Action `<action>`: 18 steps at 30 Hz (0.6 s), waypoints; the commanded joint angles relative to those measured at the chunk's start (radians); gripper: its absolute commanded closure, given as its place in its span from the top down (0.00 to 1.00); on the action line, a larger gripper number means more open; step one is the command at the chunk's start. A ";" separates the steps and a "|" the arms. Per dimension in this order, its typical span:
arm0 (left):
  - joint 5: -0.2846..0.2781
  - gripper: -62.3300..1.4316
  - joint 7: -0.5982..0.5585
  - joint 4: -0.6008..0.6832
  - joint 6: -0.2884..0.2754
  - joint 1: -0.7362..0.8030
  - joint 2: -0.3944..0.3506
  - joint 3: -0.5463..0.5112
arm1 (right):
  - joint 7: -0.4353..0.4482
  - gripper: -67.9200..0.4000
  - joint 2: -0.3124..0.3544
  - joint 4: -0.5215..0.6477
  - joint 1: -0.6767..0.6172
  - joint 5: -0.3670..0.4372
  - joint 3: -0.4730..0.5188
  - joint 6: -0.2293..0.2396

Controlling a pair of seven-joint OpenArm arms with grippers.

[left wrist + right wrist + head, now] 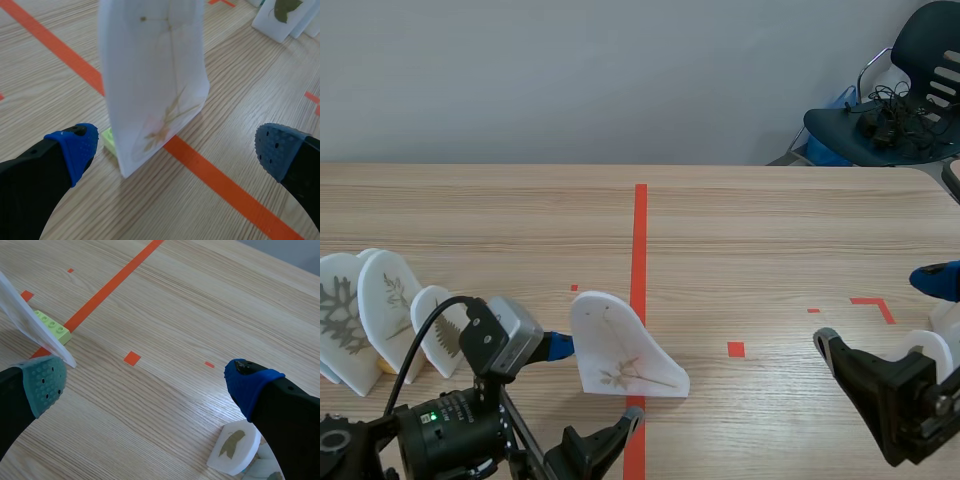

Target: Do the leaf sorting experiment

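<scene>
Left wrist view looks down on the desk, where the card, a white rounded plaque with a pressed sprig in it, stands upright on the orange tape. I judge it light, stiff and smooth-faced (so likely slippery, and easy to tip). The sprig inside may be fragile. The two flat faces, low toward the foot, look the surest place to pinch.

The left tool is spread wide, with a blue pad to each side of the card. One pad is close by the card's edge, but neither presses on it, and the tool grips nothing. The right tool is likewise wide apart and empty, over bare desk and well off from that card.

A green brick carries the card's foot, so a lift may bring it along or leave it behind. A small card sits just beside the right tool's blue finger.
</scene>
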 commanded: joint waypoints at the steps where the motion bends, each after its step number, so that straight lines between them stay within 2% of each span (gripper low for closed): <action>1: 0.024 1.00 -0.031 0.007 0.002 -0.014 0.021 0.014 | 0.008 1.00 0.002 0.018 0.010 0.006 -0.004 -0.003; 4: 0.051 1.00 -0.037 -0.038 0.007 -0.045 0.051 0.045 | 0.008 1.00 0.002 0.018 0.010 0.006 -0.004 -0.003; 9: 0.052 1.00 -0.066 -0.079 0.011 -0.058 0.064 0.069 | 0.008 1.00 0.002 0.018 0.009 0.006 -0.004 -0.003; 14: 0.052 1.00 -0.071 -0.081 0.066 -0.058 0.064 0.070 | 0.008 1.00 0.002 0.018 0.009 0.006 -0.004 -0.003; 18: 0.052 0.98 -0.072 -0.081 0.074 -0.061 0.064 0.070 | 0.008 1.00 0.002 0.018 0.009 0.006 -0.004 -0.003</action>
